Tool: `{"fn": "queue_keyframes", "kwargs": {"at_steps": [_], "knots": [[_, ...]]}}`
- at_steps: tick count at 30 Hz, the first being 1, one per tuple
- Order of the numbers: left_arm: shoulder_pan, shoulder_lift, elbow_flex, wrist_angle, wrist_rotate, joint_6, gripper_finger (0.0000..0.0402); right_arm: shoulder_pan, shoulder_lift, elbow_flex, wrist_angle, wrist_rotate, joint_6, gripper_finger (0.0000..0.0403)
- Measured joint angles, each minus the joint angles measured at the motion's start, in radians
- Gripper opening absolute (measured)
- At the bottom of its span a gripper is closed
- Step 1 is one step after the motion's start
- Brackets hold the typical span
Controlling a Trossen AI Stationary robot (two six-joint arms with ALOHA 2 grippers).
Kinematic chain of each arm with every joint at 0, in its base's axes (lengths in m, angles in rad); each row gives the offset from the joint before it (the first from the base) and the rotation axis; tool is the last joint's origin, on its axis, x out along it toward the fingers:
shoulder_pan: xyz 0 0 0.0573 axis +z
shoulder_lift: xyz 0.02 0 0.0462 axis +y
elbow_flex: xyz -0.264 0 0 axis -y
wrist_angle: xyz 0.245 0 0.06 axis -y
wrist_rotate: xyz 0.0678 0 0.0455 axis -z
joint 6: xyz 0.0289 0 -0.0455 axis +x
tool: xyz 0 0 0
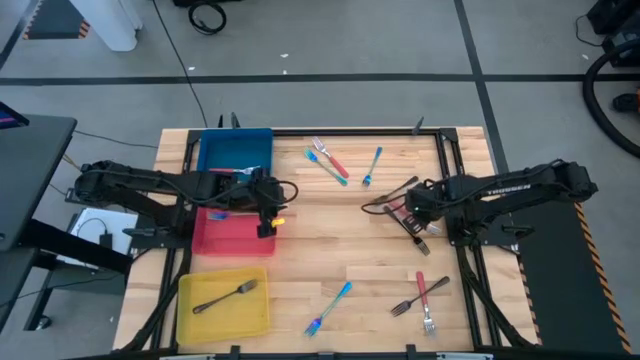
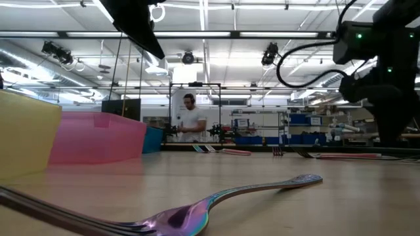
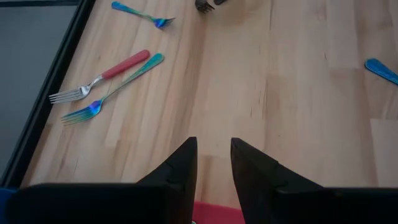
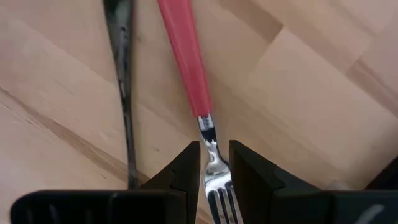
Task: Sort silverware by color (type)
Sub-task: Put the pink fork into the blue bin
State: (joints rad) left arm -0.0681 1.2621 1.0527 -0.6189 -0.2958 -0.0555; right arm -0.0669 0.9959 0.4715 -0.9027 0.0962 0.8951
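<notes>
Silverware lies scattered over the wooden table (image 1: 330, 250), and the piece that matters now is the red-handled fork (image 4: 186, 59) under the right gripper (image 1: 418, 212). From above, the right gripper hangs over a small cluster of dark and red pieces near the table's right side, far nearer to them than the left gripper (image 1: 266, 212), which hovers over the red tray (image 1: 215, 238), with the blue tray (image 1: 235, 152) beyond it and the yellow tray (image 1: 225, 305), holding 1 dark fork (image 1: 225, 296), on its other side. From table level, a shiny rainbow fork (image 2: 197, 213) lies close to the lens, the pink and yellow tray walls stand to one side, and a person (image 2: 190, 118) stands in the room far behind; both grippers' fingers can be made out here. Past the left gripper's own fingers (image 3: 249, 171), which stand slightly apart and hold nothing, a red fork (image 3: 102, 78) and a teal fork (image 3: 115, 87) lie side by side well ahead. Past the right gripper's fingers (image 4: 252, 177), the fork's neck sits in the narrow gap between them, tines toward the wrist, red handle running straight ahead; whether the pads already touch it I cannot tell. A dark grey utensil (image 4: 124, 81) lies just beside it, nearly parallel, and could be caught in a careless pinch.
</notes>
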Motion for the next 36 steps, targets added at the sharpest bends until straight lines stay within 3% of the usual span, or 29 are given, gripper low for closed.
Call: {"fn": "queue_keyframes", "kwargs": {"at_steps": [11,23,27,32,36], "knots": [[0.0,0.0,0.0,0.001,0.001,0.0,0.0096,0.0,0.0,-0.069,0.125,0.004,-0.033,0.0093],[0.0,0.0,0.0,0.002,0.001,-0.001,0.0096,0.0,-0.002,-0.129,0.144,0.019,-0.006,0.0091],[0.0,0.0,0.0,0.002,0.001,-0.001,0.0096,0.0,-0.002,-0.13,0.155,0.021,-0.002,0.0072],[0.0,0.0,0.0,0.002,0.001,-0.001,0.0096,0.0,-0.002,-0.13,0.156,0.037,0.021,0.002],[0.0,0.0,0.0,0.002,0.001,-0.001,0.0096,0.0,-0.002,-0.131,0.157,0.038,0.022,0.0018]]}}
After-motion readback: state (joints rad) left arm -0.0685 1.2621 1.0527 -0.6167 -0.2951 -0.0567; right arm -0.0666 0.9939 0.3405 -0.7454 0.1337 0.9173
